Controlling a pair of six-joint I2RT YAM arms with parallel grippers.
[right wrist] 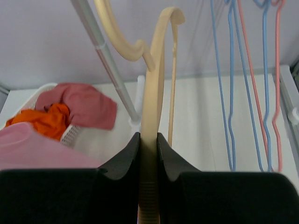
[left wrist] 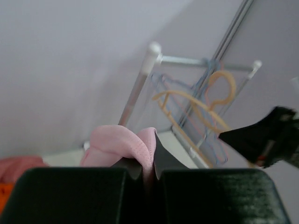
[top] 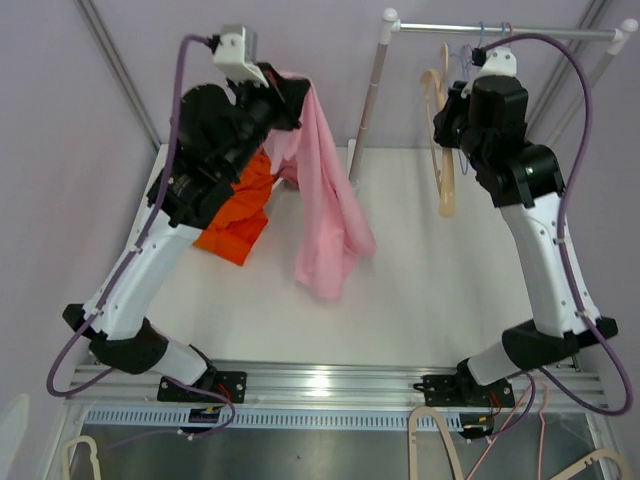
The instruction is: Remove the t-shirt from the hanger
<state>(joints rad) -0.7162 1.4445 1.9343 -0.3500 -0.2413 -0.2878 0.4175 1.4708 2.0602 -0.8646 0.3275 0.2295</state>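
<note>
as the shirt (top: 325, 215) already hangs clear of the hanger (top: 445, 180) | left gripper (left wrist: 147, 164) clamped on its pink fold | right gripper (right wrist: 148, 145) clamped on hanger | best: carry shirt left, release over basket (right wrist: 74, 135)

Table (top: 440, 300) open near the front; rack pole (top: 374, 90), pink t-shirt (top: 325, 200) and wooden hanger (top: 446, 175) crowd the back.

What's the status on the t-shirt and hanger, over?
Left gripper shut on pink t-shirt, held high. Right gripper shut on wooden hanger. Shirt clear of hanger; rack post stands between them.
</note>
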